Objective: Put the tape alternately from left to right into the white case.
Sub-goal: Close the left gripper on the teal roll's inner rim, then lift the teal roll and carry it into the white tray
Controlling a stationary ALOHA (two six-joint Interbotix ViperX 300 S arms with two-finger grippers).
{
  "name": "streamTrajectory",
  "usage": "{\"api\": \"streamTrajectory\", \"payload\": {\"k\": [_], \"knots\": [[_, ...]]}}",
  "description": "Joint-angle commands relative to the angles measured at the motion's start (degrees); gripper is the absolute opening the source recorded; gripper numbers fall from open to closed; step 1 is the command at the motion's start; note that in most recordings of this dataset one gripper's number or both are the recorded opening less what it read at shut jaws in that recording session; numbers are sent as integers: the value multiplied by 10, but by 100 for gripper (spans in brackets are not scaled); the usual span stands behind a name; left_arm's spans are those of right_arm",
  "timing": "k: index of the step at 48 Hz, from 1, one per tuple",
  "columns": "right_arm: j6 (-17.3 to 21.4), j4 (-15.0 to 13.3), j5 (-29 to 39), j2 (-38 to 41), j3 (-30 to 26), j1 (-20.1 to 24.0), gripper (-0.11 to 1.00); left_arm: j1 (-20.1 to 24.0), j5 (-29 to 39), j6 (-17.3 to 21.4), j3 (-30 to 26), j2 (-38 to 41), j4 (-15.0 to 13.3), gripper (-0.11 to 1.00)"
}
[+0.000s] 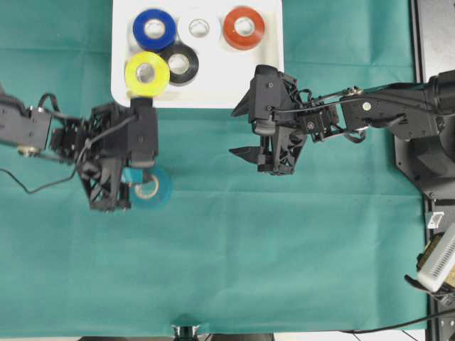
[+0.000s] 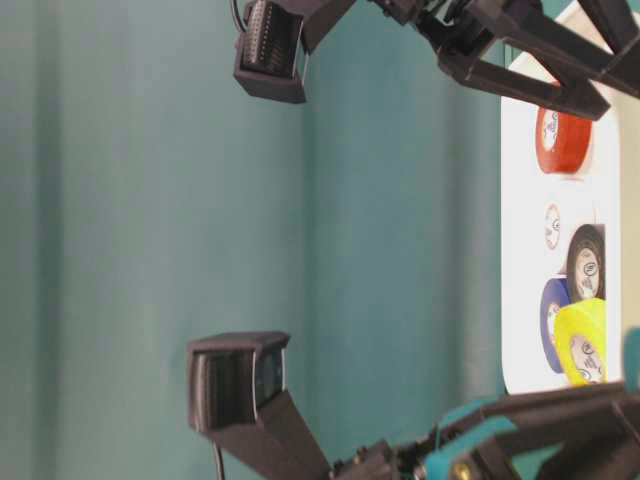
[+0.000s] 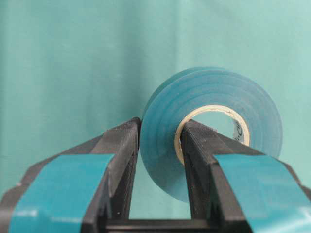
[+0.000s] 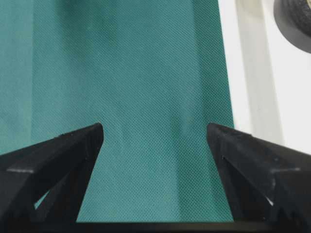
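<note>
My left gripper [image 1: 139, 182] is shut on the teal tape roll [image 1: 155, 190] over the green cloth, below the white case [image 1: 234, 78]. In the left wrist view one finger sits inside the pale core and the other outside, pinching the teal roll's [image 3: 160, 145] wall. Whether the roll is lifted off the cloth I cannot tell. Inside the case lie the blue [image 1: 154, 28], white [image 1: 198, 28], red-orange [image 1: 244, 28], black [image 1: 179, 63] and yellow [image 1: 146, 73] rolls. My right gripper [image 1: 239, 131] stands open and empty over the cloth just below the case's right corner.
The green cloth [image 1: 284, 249] covers the table. The right wrist view shows the case's rim [image 4: 248, 73] and part of the black roll [image 4: 296, 19] at the right. Dark equipment [image 1: 434, 42] stands off the cloth's right edge.
</note>
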Motion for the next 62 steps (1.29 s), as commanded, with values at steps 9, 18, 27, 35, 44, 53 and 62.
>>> {"api": "streamTrajectory", "payload": {"k": [9,18,27,35,44,53,62], "knots": [[0,-1,-4,-2,-6,4,73,37,-4,13,-20,-16,1,24],[1,-1,-4,7,-9,4,73,58,-5,57,-31,-11,1,24],[1,-1,-4,8,-11,4,73,83,-11,89,-46,2,1,24],[1,-1,-4,8,-11,7,73,113,-20,95,-68,20,1,24],[1,-1,-4,8,-10,8,73,151,-47,96,-102,54,1,24],[1,-1,-4,8,-7,10,73,183,-80,96,-140,93,1,24],[0,-1,-4,8,-7,10,73,207,-97,96,-164,124,1,24]]}}
